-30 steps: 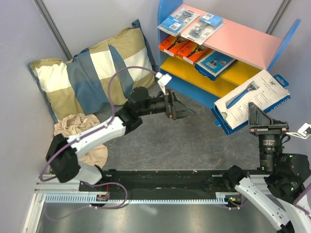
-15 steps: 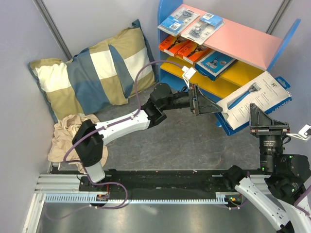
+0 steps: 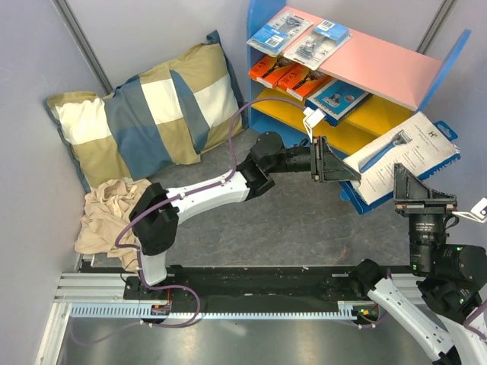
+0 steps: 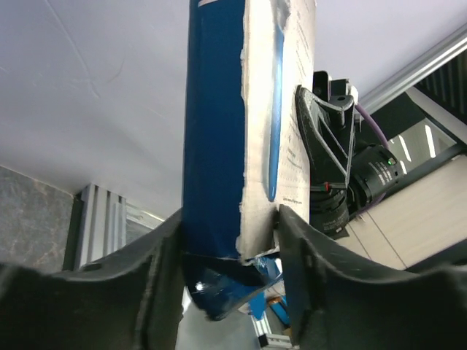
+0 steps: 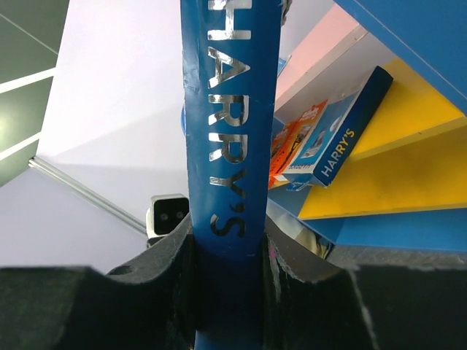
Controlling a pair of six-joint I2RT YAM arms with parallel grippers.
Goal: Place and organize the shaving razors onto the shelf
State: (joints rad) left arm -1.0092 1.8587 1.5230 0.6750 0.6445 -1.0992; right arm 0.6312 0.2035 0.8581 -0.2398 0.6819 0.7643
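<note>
A large blue-and-white razor box (image 3: 403,156) hangs tilted in front of the shelf (image 3: 388,68). My right gripper (image 3: 422,186) is shut on its lower edge, and the blue side printed HARRY'S (image 5: 226,146) fills the gap between that gripper's fingers (image 5: 226,240). My left gripper (image 3: 346,171) reaches across and is closing on the box's left end (image 4: 219,146); its fingers are on either side of a torn corner (image 4: 230,248). Two clear blister packs (image 3: 278,30) (image 3: 316,42) lie on the pink top board. Orange boxes (image 3: 285,74) and a smaller blue box (image 3: 337,99) rest on the yellow board below.
A checked pillow (image 3: 152,114) leans in the back left corner, with a beige cloth (image 3: 114,217) bunched in front of it. Grey walls close in on the left and right. The arms' mounting rail (image 3: 228,308) runs along the near edge.
My left arm swung right from the middle of the floor to the box's left end, and its jaws narrowed onto it. The box and right gripper shifted slightly right.
</note>
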